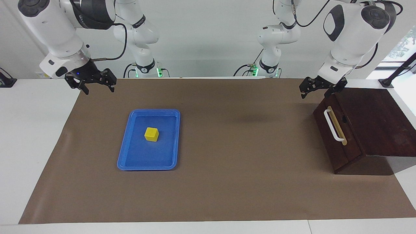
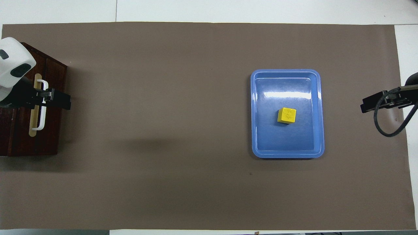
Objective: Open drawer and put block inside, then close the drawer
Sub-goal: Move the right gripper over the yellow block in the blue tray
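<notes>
Brown paper [image 1: 227,146] is spread over the white table. On it the drawer [image 1: 336,136] is seen shut in its dark box at the left arm's end. The block [image 1: 151,134], no writing legible, sits in a blue tray [image 1: 130,156] toward the right arm's end. The left gripper [image 1: 320,88], spread wide and empty, hangs over the box; the right gripper [image 1: 97,85], likewise, is held over the paper's edge.
</notes>
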`<state>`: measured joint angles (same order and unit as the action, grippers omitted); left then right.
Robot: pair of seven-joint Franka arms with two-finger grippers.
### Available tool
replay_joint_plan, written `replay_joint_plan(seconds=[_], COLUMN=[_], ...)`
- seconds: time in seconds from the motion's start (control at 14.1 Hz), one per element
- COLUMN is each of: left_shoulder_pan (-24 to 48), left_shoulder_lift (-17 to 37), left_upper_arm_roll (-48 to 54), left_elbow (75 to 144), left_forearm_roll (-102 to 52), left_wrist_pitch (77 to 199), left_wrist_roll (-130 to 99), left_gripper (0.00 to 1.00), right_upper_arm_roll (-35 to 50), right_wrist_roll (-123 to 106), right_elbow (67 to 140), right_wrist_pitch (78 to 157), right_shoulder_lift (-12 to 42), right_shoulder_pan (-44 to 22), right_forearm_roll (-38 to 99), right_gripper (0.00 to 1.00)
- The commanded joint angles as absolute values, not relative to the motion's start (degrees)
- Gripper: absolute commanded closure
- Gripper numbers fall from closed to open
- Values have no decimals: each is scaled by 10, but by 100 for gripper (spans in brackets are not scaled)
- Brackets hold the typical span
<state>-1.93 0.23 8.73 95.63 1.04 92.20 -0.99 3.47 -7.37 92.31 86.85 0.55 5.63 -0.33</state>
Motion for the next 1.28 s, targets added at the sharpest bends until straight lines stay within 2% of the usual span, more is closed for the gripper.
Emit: replay_joint_plan(seconds=[0.0, 0.64, 0.99, 1.2], left_shoulder_pan=[-18, -18, -18, -18], left_shoulder_lift=[-7, -7, -7, -7], left_upper_arm_roll=[86, 86, 86, 86], left_elbow=[962, 962, 962, 962], left_forearm_roll=[20, 20, 20, 20], left_wrist_pitch=[919, 919, 919, 919], left_wrist_roll=[-5, -5, -5, -5], left_gripper=[0, 0, 0, 0], right_upper_arm_roll=[40, 42, 38, 38], right_wrist_roll=[-71, -51, 226, 408], right_elbow=[918, 924, 970, 1044], right_wrist_pitch=[868, 867, 868, 932], right_shoulder_lift=[7, 4, 7, 12], right_shoulder_pan=[61, 64, 76, 91], right_forearm_roll=[-18, -4, 107, 212], right_gripper=[0, 0, 0, 0])
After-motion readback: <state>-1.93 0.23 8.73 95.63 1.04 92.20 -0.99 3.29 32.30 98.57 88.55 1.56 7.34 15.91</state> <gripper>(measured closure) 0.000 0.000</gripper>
